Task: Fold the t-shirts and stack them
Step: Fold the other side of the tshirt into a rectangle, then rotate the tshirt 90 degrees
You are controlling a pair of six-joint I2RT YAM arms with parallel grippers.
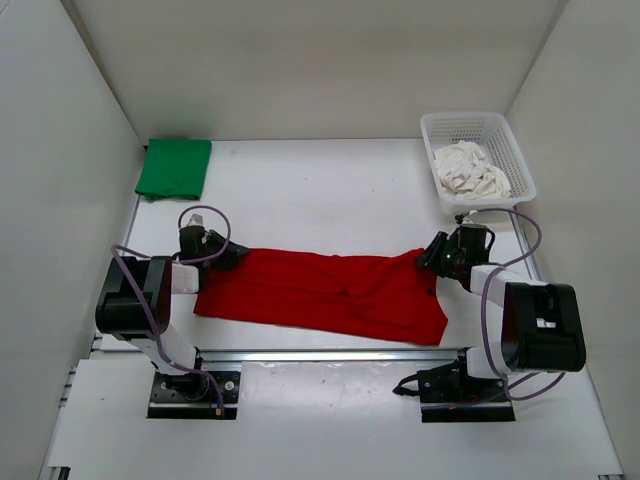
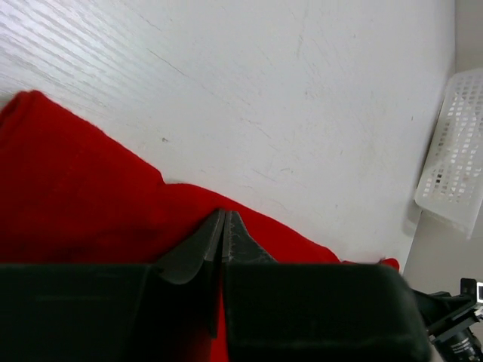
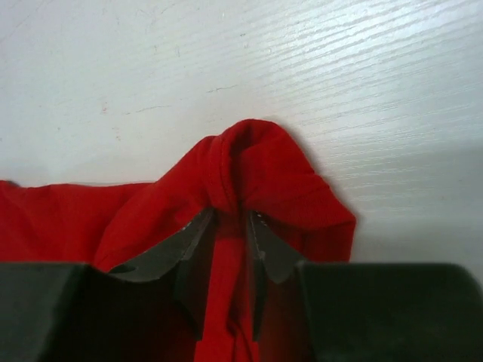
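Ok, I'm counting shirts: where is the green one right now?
In the top view the green t-shirt lies folded at the far left of the table, beyond the left gripper.

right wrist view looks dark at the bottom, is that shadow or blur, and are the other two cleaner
Right wrist: the dark band is the right gripper itself, close to the lens and soft; the red t-shirt throws a faint shadow rightward on the table. Left wrist: same dark, blurred left gripper, table washed bright upper left. Top external: even light, sharp.
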